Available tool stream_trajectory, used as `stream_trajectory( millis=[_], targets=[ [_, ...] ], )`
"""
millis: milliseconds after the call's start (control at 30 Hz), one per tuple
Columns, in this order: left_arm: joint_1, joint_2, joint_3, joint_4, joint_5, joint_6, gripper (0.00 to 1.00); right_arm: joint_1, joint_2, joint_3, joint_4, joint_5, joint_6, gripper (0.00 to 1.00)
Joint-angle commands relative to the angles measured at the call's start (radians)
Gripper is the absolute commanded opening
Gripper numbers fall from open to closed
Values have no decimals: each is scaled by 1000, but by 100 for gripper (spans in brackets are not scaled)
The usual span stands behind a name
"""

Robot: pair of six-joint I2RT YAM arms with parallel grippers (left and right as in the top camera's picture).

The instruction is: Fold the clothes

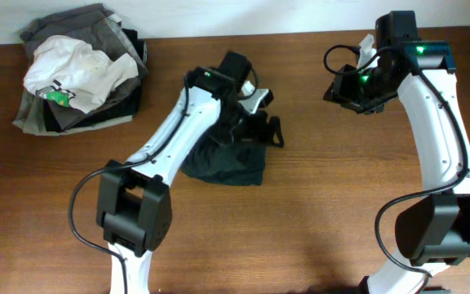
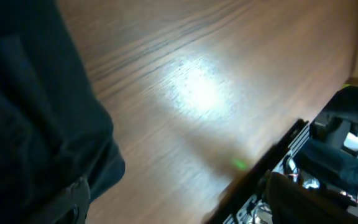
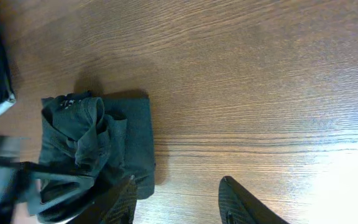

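Brown wood-grain desk (image 1: pixel 317 245), with a glare patch in both wrist views.

T-shirt (image 1: pixel 227 167): very dark, lying mid-desk as a rumpled bundle. A flat, squared part sits underneath and a crumpled wad is bunched on top at the far side. It is not spread out.

Left arm (image 1: pixel 178 131): white links, black joints. It rises from its base at the near left and runs diagonally up to the bundle, with the wrist over the bundle's far edge. Left fingers (image 1: pixel 268 129): well above the cloth, on the right side of the wad. The left wrist view is blurred. Dark cloth fills its left side, one dim finger shape shows in the low left corner, and bare desk lies where the gap is. They read as spread wide, with nothing gripped.

Right arm (image 1: pixel 439 122): from its base at the near right it runs up the right side and bends near the far edge. The wrist is turned back toward the middle, over bare desk and well apart from the T-shirt. Right fingers (image 3: pixel 244 205): two dark tips at the bottom of the right wrist view, parted, with bare wood between them and nothing held. In that view the bundle lies to their left.

Heap (image 1: pixel 35 114) of grey garments at the far left, with a white garment (image 1: pixel 76 69) bearing a green mark on top. It is well apart from the T-shirt. Pale strip (image 1: pixel 243 16) behind the desk's far edge.
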State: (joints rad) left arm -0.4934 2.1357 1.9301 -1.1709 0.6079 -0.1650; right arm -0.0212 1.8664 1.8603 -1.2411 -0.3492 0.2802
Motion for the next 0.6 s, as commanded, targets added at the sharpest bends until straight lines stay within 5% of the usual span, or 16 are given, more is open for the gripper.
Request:
stream_trajectory(
  millis=[0, 167, 233, 300, 367, 467, 567],
  targets=[
    [117, -87, 156, -77, -116, 24, 94, -6, -9, 12, 0, -41, -19, 48],
    [311, -122, 244, -240, -246, 24, 92, 12, -8, 12, 40, -202, -23, 48],
    [355, -114, 220, -312, -250, 55, 78, 42, -8, 12, 72, -247, -22, 48],
    [365, -113, 154, -350, -186, 136, 76, 98, -4, 12, 107, -250, -13, 48],
    [342, -113, 66, -320, -171, 143, 76, 171, 21, 12, 165, -249, 12, 45],
    [313, -113, -74, -250, -171, 120, 72, 251, 78, 12, 238, -274, 50, 27],
    [330, -113, -179, -185, -206, 80, 70, 312, 155, 12, 315, -401, 51, 27]
  ],
)
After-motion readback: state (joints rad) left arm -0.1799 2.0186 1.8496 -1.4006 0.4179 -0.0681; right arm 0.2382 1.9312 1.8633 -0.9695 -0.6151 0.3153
